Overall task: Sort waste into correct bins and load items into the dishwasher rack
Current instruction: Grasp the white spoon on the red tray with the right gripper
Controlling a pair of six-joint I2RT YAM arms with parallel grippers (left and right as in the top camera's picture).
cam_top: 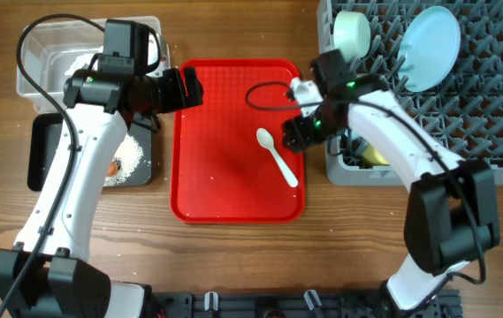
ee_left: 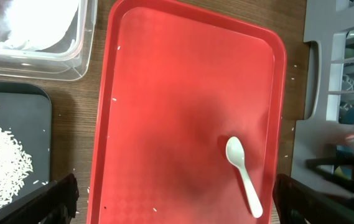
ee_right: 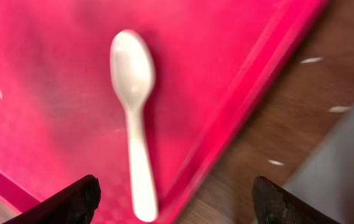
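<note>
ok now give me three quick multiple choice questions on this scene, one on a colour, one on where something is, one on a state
1. What colour is the plate standing in the rack?
A yellow
B pale blue
C black

2. Where is the spoon?
A in the rack
B on the plate
C on the red tray

3. How are the right fingers?
A shut on the spoon
B shut on the plate
C open, holding nothing

Answers:
1 B, the overhead view shows a pale blue plate among the rack's pegs.
2 C, the spoon lies flat on the red tray, near its right edge.
3 C, the right wrist view shows the fingers wide apart and the spoon lying untouched on the tray.
</note>
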